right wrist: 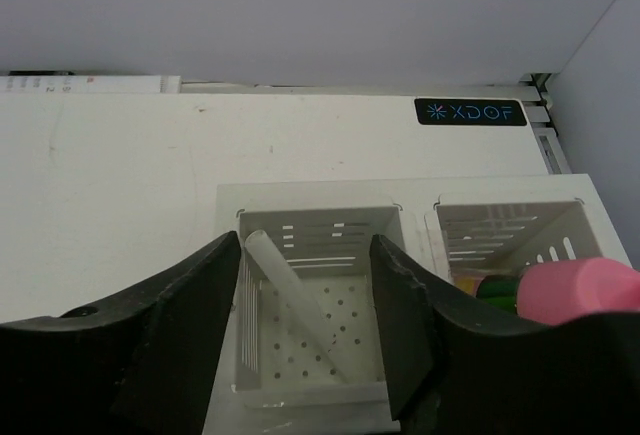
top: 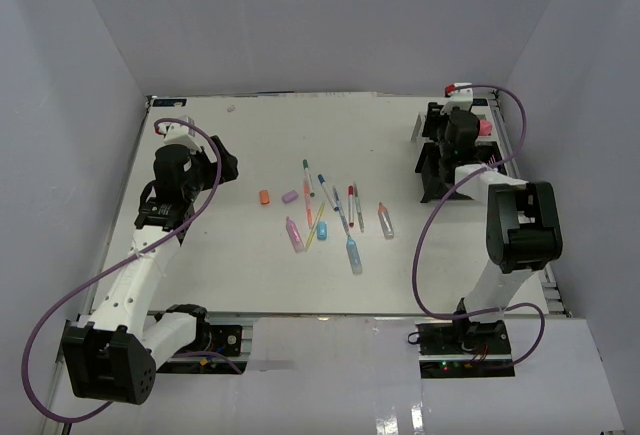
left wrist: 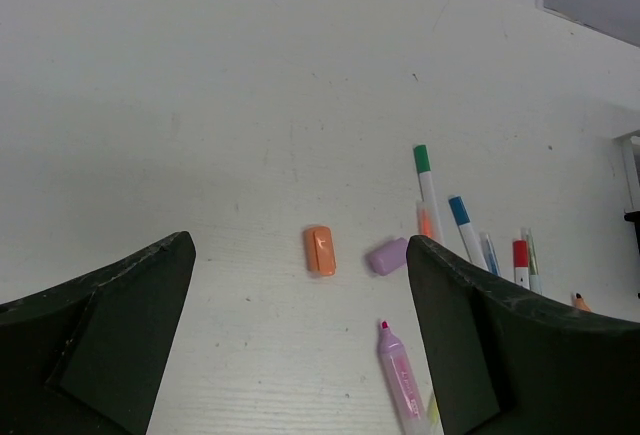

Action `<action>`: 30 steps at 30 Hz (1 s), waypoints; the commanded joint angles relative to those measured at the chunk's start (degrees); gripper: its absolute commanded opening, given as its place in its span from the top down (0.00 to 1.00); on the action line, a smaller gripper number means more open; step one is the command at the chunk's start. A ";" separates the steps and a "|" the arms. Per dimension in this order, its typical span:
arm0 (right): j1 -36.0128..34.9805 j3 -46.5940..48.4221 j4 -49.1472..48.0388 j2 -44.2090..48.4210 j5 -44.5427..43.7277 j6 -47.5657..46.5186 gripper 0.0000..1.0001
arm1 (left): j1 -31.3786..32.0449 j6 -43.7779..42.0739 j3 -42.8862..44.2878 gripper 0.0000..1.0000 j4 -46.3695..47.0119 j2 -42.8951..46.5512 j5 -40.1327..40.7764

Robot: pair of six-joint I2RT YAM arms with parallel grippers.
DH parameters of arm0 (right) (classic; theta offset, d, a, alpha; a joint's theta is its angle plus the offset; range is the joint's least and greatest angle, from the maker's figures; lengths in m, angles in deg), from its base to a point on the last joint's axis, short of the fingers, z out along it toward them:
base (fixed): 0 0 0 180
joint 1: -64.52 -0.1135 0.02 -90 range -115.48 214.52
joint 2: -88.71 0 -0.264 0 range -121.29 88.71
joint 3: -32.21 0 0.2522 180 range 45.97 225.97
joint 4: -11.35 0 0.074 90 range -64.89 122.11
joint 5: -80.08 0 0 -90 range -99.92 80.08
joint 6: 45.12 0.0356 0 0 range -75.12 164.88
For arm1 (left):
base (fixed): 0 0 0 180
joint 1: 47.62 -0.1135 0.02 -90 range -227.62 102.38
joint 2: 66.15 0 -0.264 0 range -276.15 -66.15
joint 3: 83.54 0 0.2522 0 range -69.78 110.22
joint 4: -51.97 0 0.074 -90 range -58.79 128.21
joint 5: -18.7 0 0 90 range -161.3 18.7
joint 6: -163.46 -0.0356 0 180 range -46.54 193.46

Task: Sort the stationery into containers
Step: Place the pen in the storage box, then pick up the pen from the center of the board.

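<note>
Right tool (right wrist: 305,260) — agape above white compartment (right wrist: 312,225)

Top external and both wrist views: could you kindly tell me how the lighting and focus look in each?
Top external: even, diffuse light, faint shadows under the pens, no glare. Left wrist: orange eraser sharp, left claw dark and slightly soft. Right wrist: white mesh compartment crisp, right claw nearly black, pink cap at the edge soft.
</note>
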 commanded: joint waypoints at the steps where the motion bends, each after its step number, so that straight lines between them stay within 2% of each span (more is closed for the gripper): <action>1: 0.02 1.94 4.11 7.11 1.26 -0.24 0.36 | -0.15 0.32 -0.37 0.02 0.18 1.02 -1.15; 8: -5.42 10.11 32.05 14.85 1.53 1.25 0.31 | -0.15 0.49 -0.28 0.02 0.27 1.11 -1.41; 13: -13.40 18.53 56.11 12.41 2.59 4.50 0.31 | -0.15 0.49 -0.28 0.02 0.10 0.93 -1.41; 16: -17.19 20.92 64.30 10.12 3.02 7.13 0.31 | -0.24 0.49 -0.28 0.02 0.10 0.93 -1.41; 22: -20.89 20.22 67.15 4.06 7.41 12.41 0.34 | -0.24 0.49 -0.28 0.02 0.01 0.58 -1.41; 30: -28.09 22.42 67.33 -2.63 4.79 16.89 0.44 | -0.24 0.58 -0.28 0.02 -0.08 0.23 -1.41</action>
